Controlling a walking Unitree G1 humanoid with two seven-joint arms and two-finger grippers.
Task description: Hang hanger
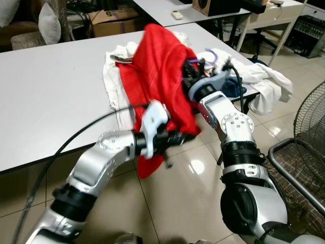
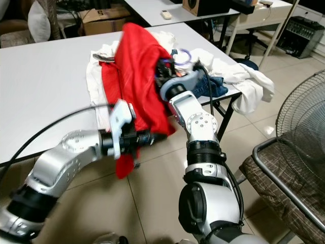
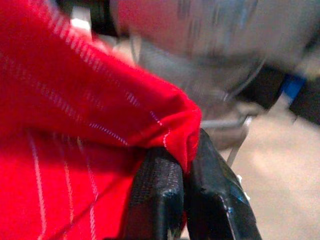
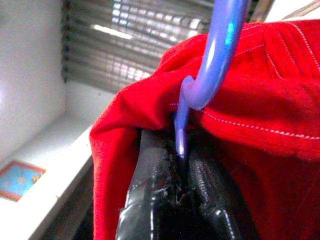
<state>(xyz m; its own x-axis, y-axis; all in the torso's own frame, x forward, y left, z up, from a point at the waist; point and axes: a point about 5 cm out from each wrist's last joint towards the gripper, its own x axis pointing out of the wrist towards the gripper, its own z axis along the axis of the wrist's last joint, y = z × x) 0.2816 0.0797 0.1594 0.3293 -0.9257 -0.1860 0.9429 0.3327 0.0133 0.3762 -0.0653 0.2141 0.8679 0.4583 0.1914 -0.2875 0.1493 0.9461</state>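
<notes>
1. Behind everything we see a long white table point(image 1: 56, 91) on a glossy tiled floor point(image 1: 177, 193), with a second white table point(image 1: 167, 7) further back
2. We find the purple hanger point(image 4: 220, 55) raised above the near table's right end, its hook curving up out of the collar of a red garment point(image 1: 160, 66) with thin white stripes
3. Our right gripper point(image 4: 182, 192) has its two black fingers pressed together on the hanger's neck just below the hook, red cloth bunched on both sides of them
4. Our left gripper point(image 3: 187, 200) is pinched tight on a lower fold of the red garment, holding it off the table edge, with a loose tail hanging below towards the floor
5. White clothes point(image 1: 114, 76) lie spread under the garment, and more white cloth point(image 1: 264, 84) drapes over the table's right corner beside something blue point(image 1: 233, 89)
6. At the far right we see a metal-framed chair point(image 1: 299, 173) and part of a fan grille point(image 1: 312, 114)
7. We can read no brand, label or writing anywhere
</notes>
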